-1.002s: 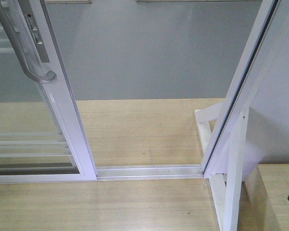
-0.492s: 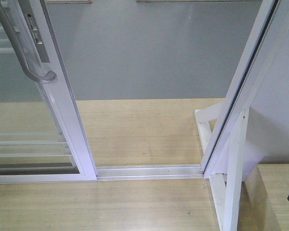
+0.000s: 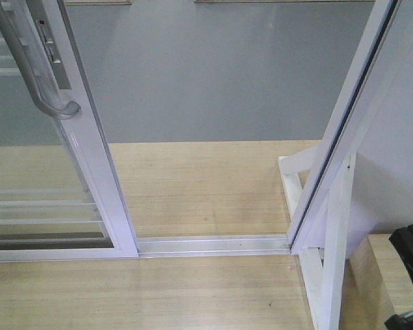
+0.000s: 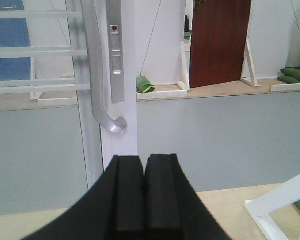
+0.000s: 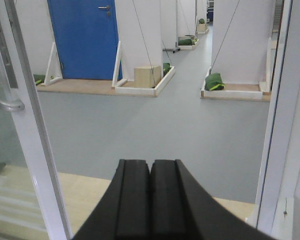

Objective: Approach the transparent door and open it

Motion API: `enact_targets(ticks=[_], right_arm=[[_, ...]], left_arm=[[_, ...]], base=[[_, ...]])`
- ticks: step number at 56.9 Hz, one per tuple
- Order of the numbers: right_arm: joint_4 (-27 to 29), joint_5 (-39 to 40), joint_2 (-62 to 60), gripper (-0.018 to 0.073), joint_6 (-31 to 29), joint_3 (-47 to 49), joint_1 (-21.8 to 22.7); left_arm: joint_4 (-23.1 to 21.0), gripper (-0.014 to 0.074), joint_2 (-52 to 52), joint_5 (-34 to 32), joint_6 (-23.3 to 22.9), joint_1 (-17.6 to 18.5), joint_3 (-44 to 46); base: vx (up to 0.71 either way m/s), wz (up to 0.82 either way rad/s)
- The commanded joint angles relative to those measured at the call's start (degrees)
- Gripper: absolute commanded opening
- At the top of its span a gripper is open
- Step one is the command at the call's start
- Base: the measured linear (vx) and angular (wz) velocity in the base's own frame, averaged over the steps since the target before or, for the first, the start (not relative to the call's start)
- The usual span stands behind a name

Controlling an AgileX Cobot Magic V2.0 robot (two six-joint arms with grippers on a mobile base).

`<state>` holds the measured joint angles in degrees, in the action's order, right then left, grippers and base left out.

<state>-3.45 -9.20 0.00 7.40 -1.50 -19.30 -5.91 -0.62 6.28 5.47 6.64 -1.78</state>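
Note:
The transparent door point(image 3: 100, 165) stands at the left of the front view, a glass panel with thin white bars in a white frame. It is slid aside, with a gap to its right. Its curved silver handle point(image 3: 34, 75) hooks at the bottom. My left gripper point(image 4: 144, 165) is shut and empty, just below the handle point(image 4: 97, 75) and in front of the door upright point(image 4: 125, 135). My right gripper point(image 5: 150, 167) is shut and empty and faces the gap, with the door upright point(image 5: 32, 140) and handle point(image 5: 5, 105) to its left. A black part of my right arm point(image 3: 411, 265) shows at the bottom right.
A metal floor track point(image 3: 213, 244) crosses the gap to the white jamb point(image 3: 344, 130) on the right. A white brace point(image 3: 330, 275) and a wooden box point(image 3: 382, 275) stand by it. Grey floor lies beyond, with a blue door point(image 5: 82, 37) and a dark red door point(image 4: 217, 42) farther off.
A black part of my right arm has moved further into the bottom right of the front view. The door and handle have not moved.

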Motion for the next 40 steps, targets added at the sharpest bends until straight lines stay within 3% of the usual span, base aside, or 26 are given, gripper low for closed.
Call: enact_targets(ticks=[1, 11, 23, 40], right_arm=[[2.14, -0.56, -1.28, 0.0001, -4.02, -0.48, 0.50], [2.99, -7.89, -1.27, 0.0001, -5.00, -0.48, 0.67], [2.99, -8.09, -1.52, 0.0001, -5.00, -0.38, 0.93], [3.45, -8.10, -1.45, 0.0001, -5.00, -0.38, 11.50]], left_arm=[[-0.40, -0.0003, -0.82, -4.76, 0.01, 0.24, -0.61], [-0.40, -0.0003, -0.76, -4.81, 0.01, 0.24, -0.56], [-0.40, -0.0003, -0.76, -4.81, 0.01, 0.24, -0.56], [-0.40, -0.0003, -0.76, -4.81, 0.01, 0.24, -0.56]], base=[[0.00, 0.00], [0.00, 0.00], [0.00, 0.00], [0.00, 0.00]])
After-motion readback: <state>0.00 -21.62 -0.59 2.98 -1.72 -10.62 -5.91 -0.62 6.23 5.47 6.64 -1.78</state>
